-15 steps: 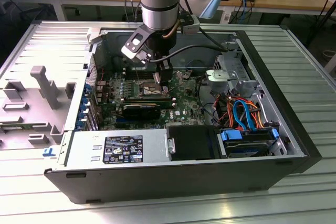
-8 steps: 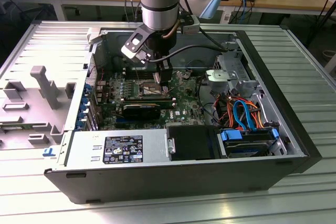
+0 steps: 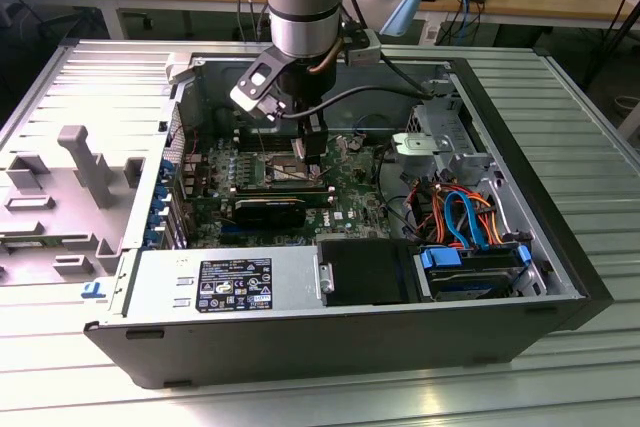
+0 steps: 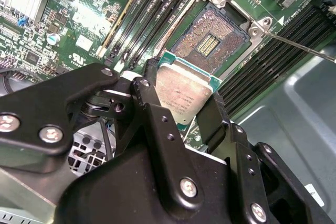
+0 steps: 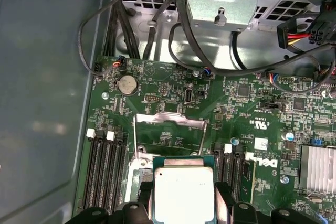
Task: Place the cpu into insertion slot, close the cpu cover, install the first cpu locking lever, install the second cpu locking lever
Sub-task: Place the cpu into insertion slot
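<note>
The claw [image 4: 179, 98] grips the chip [image 5: 182, 191], its fingers [image 4: 149, 98] pinching two opposite edges. The square chip lies flat, metal face up. Just under the claw sits the bare socket [image 4: 210, 43], with its cover [image 5: 169, 120] swung up beyond. Around them are the green motherboard [image 5: 231, 103] and the open computer case [image 3: 480, 337] on a ribbed metal table [image 3: 590, 147]. A white printed label [image 3: 235, 285] is too small to read.

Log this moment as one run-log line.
end effector: shut on cpu | cpu: near insertion slot, not seated | insertion slot: contacts exposed | cpu cover: raised open
</note>
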Motion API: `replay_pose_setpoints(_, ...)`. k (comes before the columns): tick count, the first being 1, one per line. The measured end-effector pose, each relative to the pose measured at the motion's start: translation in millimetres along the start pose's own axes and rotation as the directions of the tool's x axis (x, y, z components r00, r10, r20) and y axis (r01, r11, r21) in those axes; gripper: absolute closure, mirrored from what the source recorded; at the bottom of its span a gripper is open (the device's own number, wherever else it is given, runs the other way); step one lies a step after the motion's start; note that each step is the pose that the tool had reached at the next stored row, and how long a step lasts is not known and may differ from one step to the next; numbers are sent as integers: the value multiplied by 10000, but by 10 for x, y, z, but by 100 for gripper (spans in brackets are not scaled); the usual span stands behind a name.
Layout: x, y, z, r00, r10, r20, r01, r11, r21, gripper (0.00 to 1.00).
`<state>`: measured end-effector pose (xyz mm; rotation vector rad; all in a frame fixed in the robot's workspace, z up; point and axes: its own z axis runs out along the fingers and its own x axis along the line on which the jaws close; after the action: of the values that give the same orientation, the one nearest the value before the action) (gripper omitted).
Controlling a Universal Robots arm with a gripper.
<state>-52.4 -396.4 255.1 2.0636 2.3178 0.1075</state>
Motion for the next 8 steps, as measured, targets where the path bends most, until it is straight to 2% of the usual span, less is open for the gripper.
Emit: replay_pose_setpoints(8,0,0,2,9999,139,11,-139,9999,-2,45)
